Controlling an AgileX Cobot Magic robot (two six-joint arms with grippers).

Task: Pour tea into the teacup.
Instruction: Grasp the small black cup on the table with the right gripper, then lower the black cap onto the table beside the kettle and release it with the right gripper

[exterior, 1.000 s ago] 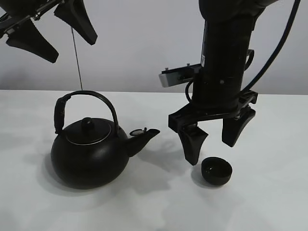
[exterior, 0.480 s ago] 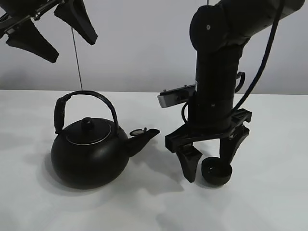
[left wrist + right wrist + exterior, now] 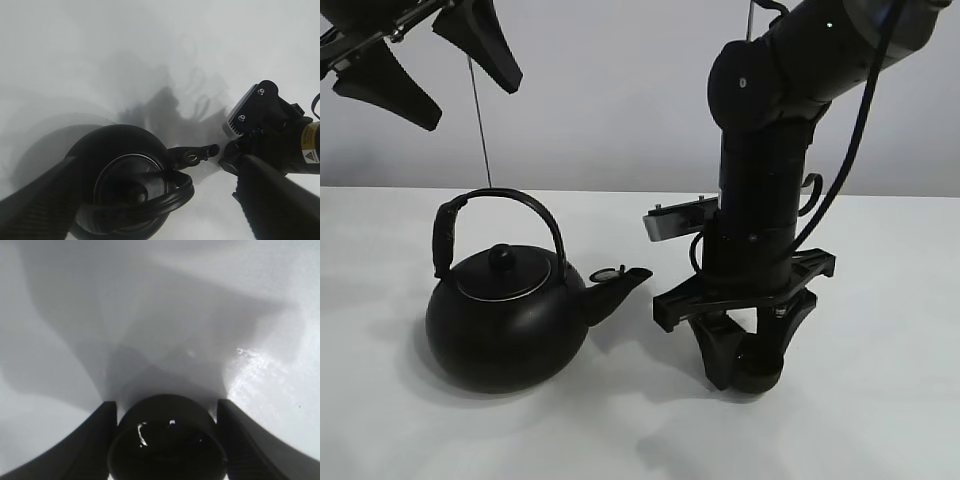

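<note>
Fingers of the left hand (image 3: 466,98) are spread wide apart in the upper left of the high view, gripping nothing, well above the white worktop (image 3: 890,430). Below them, at lower left, a round black kettle (image 3: 505,325) stands upright with its lid (image 3: 503,268) on and its arched handle (image 3: 505,205) raised. Its spout (image 3: 620,284) points right, towards the middle of the frame. Right of centre, the right hand (image 3: 750,373) points straight down with its fingertips at the worktop. Its two fingers sit against opposite sides of the teacup (image 3: 167,442), appearing to grip it. That small black cup stands on the worktop at lower centre-right, apart from the spout. Its dark inside shows only small glints, so any liquid cannot be made out.
</note>
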